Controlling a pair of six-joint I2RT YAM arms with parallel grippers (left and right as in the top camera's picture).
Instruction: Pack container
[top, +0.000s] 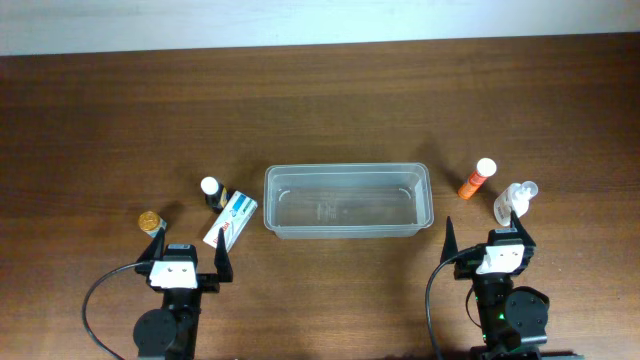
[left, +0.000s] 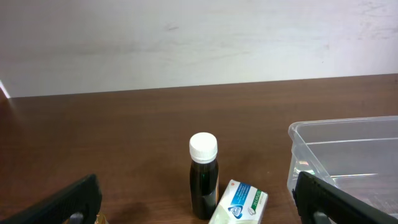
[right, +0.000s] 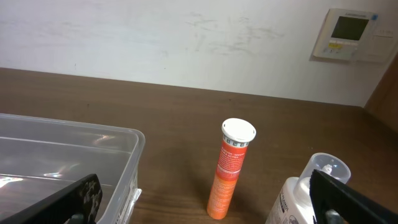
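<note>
The clear plastic container (top: 347, 200) sits empty at the table's middle; it also shows in the left wrist view (left: 348, 155) and the right wrist view (right: 68, 155). Left of it stand a dark bottle with a white cap (top: 212, 192) (left: 204, 177), a white and blue box (top: 230, 220) (left: 239, 204) and a small gold-capped jar (top: 150, 222). Right of it stand an orange tube with a white cap (top: 477, 178) (right: 230, 171) and a white spray bottle with a clear cap (top: 513, 202) (right: 308, 193). My left gripper (top: 186, 254) and right gripper (top: 488, 238) are open and empty, near the front edge.
A white wall runs behind the table. A thermostat panel (right: 350, 34) hangs on the wall at the right. Bare brown wood lies behind the container and at both far sides.
</note>
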